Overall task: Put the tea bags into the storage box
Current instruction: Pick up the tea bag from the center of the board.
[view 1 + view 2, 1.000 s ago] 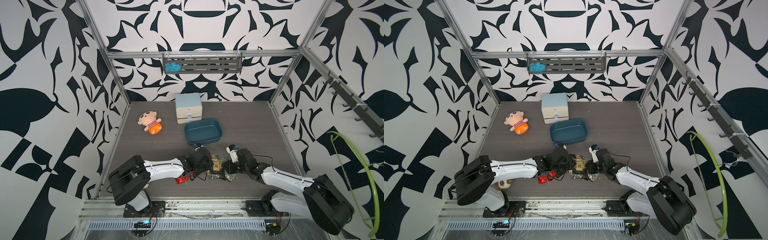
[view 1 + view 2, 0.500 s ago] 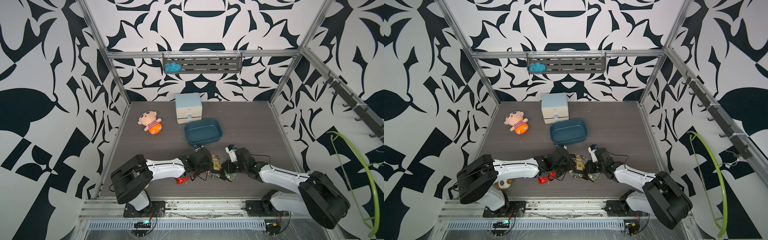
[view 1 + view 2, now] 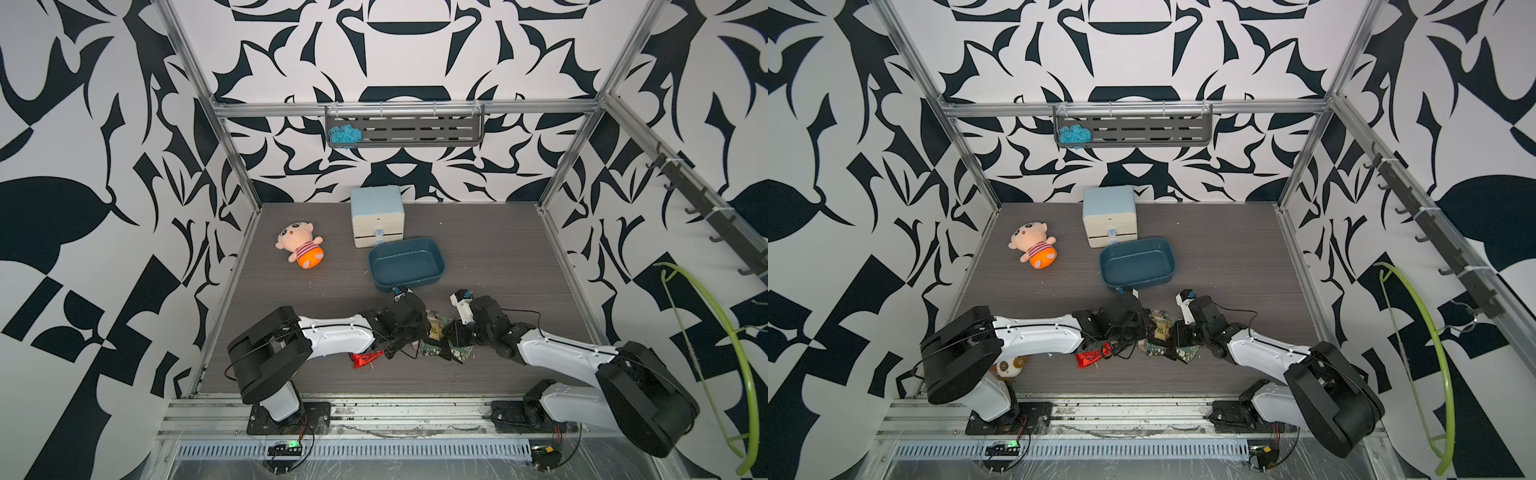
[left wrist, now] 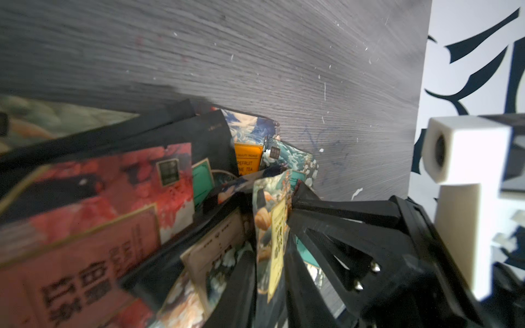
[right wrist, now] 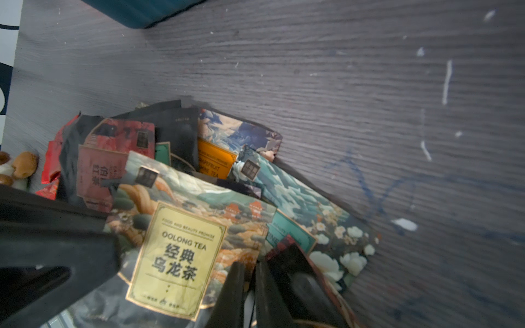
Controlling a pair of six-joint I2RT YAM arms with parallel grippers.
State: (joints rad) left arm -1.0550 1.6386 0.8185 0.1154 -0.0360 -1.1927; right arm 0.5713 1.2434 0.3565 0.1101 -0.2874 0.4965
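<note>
Reaching: both my arms stretch low over the bench (image 3: 498,291) and meet at one heap.
Left claw (image 3: 417,336): down among the sachets, close against a pink-label sachet (image 4: 93,215); gripping or not, I cannot tell.
Right claw (image 5: 250,274): fingers nearly together at the edge of the yellow-label oolong sachet (image 5: 176,255), which stands tilted up; whether they pinch it, I cannot tell.
Tea bags (image 3: 436,351): overlapping heap on the bench between my claws; a red foil sachet (image 3: 365,358) lies just beside my left arm.
Storage box (image 3: 419,282): just beyond the heap, apart from it.
Drawer cabinet (image 3: 377,216): right behind the box.
Plush doll (image 3: 300,249): lying on my left side, well apart.
</note>
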